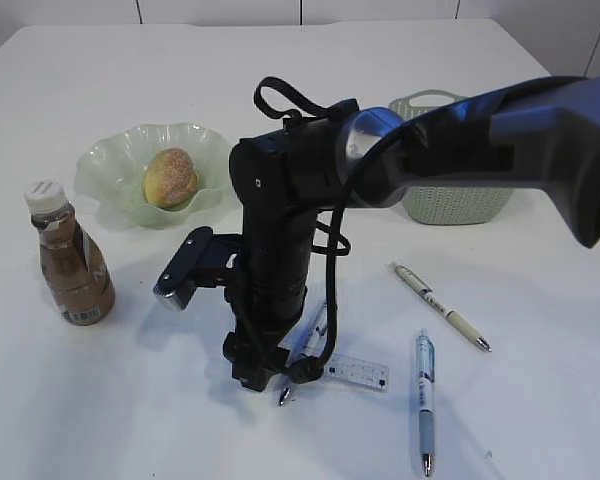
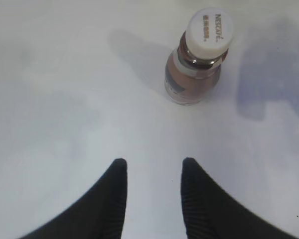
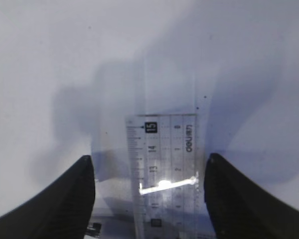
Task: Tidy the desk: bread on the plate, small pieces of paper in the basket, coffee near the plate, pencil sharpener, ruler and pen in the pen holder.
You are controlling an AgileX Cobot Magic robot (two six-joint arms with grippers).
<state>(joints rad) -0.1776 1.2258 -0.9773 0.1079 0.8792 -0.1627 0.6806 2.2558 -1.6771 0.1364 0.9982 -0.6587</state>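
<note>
Step in hand: the ruler step; the right hand point(image 3: 149, 199) is lowered over the clear ruler point(image 3: 164, 174), which lies flat on the table point(image 1: 130, 420).
Right hand: fingers apart, one on either side of the ruler's width; no contact can be made out, so nothing is gripped yet.
Left hand: the left hand point(image 2: 152, 199) hangs above bare table, fingers partly apart and holding nothing, with the coffee bottle point(image 2: 197, 59) well ahead of it.
Ruler, exterior view: only one end shows, just right of the arm's tip; a pen point(image 1: 310, 340) lies across it, only its middle hidden by the arm.
Other task things: bread point(image 1: 170, 178) already on the plate point(image 1: 105, 165); coffee bottle upright near the plate; two more pens point(image 1: 440, 305) point(image 1: 425, 400) loose on the table; basket point(image 1: 455, 205) behind the arm. The pen holder and sharpener are not visible.
Next move, as judged: descend until the fingertips reach the table, then close across the ruler's narrow width. A thin, flat, slippery strip offers little edge, so the fingers must catch both long edges squarely before lifting.
Risk: the crossing pen may be nudged or pinched along with it.
</note>
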